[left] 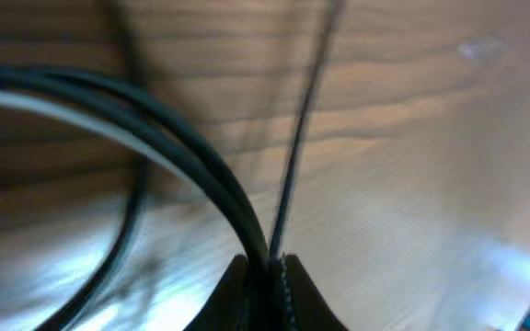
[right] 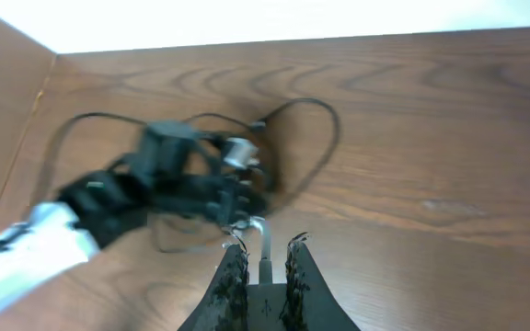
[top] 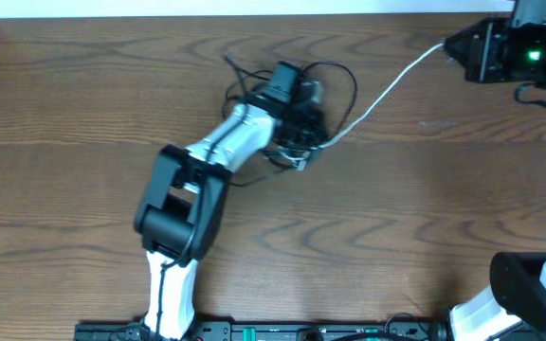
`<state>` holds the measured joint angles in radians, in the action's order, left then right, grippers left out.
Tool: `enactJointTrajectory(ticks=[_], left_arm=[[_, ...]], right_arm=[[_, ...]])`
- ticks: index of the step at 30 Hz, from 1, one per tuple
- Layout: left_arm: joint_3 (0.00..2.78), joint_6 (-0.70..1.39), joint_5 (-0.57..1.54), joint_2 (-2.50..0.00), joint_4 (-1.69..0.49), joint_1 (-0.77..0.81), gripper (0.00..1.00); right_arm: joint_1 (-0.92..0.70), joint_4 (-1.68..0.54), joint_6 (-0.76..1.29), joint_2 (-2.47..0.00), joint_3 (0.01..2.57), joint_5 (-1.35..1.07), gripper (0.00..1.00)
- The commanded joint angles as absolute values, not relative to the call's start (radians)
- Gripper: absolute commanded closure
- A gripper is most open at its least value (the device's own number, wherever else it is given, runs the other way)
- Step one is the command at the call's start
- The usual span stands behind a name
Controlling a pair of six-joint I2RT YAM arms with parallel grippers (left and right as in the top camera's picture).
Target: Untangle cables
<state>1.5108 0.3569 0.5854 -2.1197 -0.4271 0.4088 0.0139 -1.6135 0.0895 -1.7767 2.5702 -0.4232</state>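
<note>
two cables: black cable (right: 336, 138) and white cable (top: 396, 78), tangled in one clump under your left claw (left: 267, 271).
left claw: pressed together, pinching a strand of the black cable right at its tips, probably to anchor the clump.
right claw (right: 265, 268): pressed together on the white cable's plug end; the clump lies well ahead of it.
why: opposite holds should let you draw the white cord out.

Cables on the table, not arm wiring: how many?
2. Black cable: loops under the left gripper, which pinches it. White cable: runs from those loops to the right gripper, which holds its end. Overlaps could hide another.
</note>
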Motion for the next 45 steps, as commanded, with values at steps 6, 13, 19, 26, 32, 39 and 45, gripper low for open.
enactJointTrajectory(ticks=[6,13,19,26,32,39,45], left_arm=[[1.507,0.273,0.534,-1.801,-0.524,0.280,0.92],[1.507,0.273,0.531,-1.591,-0.499,0.275,0.93],[1.507,0.274,0.472,-1.476,-0.479,0.240,0.93],[1.507,0.274,0.458,-1.424,-0.485,0.179,0.93],[1.507,0.274,0.458,-1.423,-0.489,0.126,0.93],[1.507,0.274,0.455,-1.423,-0.489,0.108,0.92],[1.507,0.350,0.455,-1.423,-0.489,0.108,0.93]], right_arm=[[0.102,-1.611,0.082,-1.781,2.571,-0.418,0.99],[0.129,-1.609,0.082,-1.820,2.571,-0.409,0.99],[0.221,-1.605,0.105,-1.878,2.571,-0.383,0.99],[0.383,-1.597,0.120,-1.962,2.571,-0.383,0.99],[0.506,-1.590,0.134,-2.053,2.571,-0.379,0.99],[0.536,-1.596,0.133,-2.171,2.571,-0.373,0.99],[0.486,-1.633,-0.031,-2.228,2.571,-0.518,0.99]])
